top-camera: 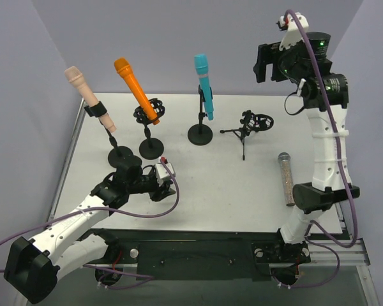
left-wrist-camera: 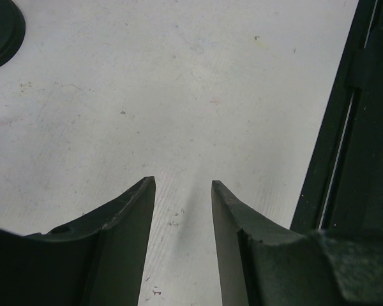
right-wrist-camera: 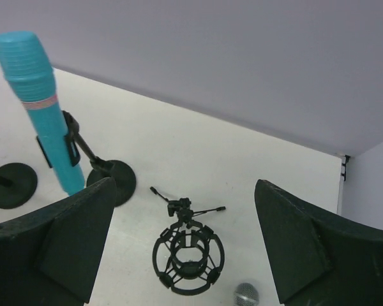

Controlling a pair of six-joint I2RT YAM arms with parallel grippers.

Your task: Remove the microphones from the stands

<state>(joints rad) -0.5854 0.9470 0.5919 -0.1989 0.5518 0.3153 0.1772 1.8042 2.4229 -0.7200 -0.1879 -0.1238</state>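
Your right fingers (right-wrist-camera: 70, 248) hang wide apart and hold nothing. Well below them the silver microphone (top-camera: 285, 178) lies on the desk (top-camera: 204, 185), beside the empty shock-mount stand (right-wrist-camera: 188, 255), but the teal one is still in its stand, so the removal isn't done. Your left fingers (left-wrist-camera: 115, 255) stand partly apart, also empty.

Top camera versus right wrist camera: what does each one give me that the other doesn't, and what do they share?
Top external only: the pink microphone and orange microphone, both mounted, the left arm, and the whole silver microphone lying flat. Right wrist only: a look between the right claw's wide-open fingers, with nothing held. Both: the mounted teal microphone, the empty shock mount, and the silver microphone's head.
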